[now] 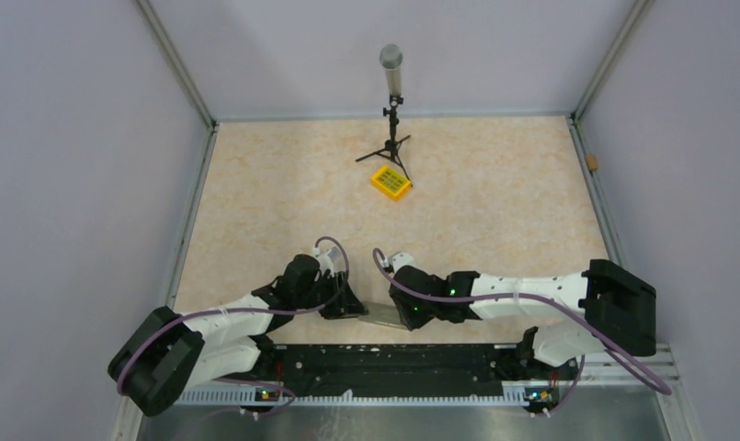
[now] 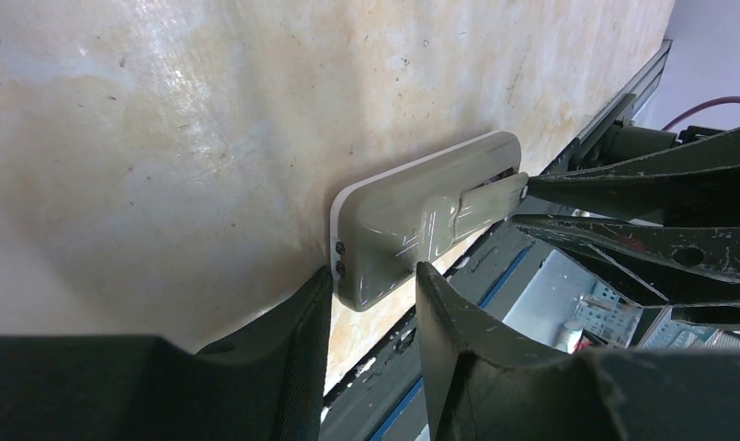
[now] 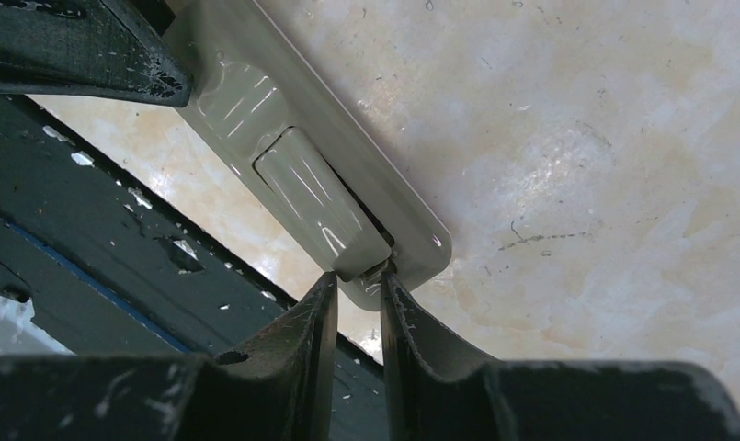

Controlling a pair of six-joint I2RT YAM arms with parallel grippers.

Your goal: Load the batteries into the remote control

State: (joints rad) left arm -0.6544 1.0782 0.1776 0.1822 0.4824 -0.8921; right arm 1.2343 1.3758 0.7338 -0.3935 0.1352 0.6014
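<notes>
The remote control point(image 2: 412, 216) lies back-up on the table point(image 3: 577, 138) at its near edge, stretched between my two arms. My left jaws, partly open, straddle one end of it, and both fingers look pressed against its sides. My right jaws, drawn almost together with only a narrow slit between them, sit at the other end with their tips at the raised tip of the battery cover point(image 3: 320, 202); whether they actually pinch it I cannot tell.
</notes>
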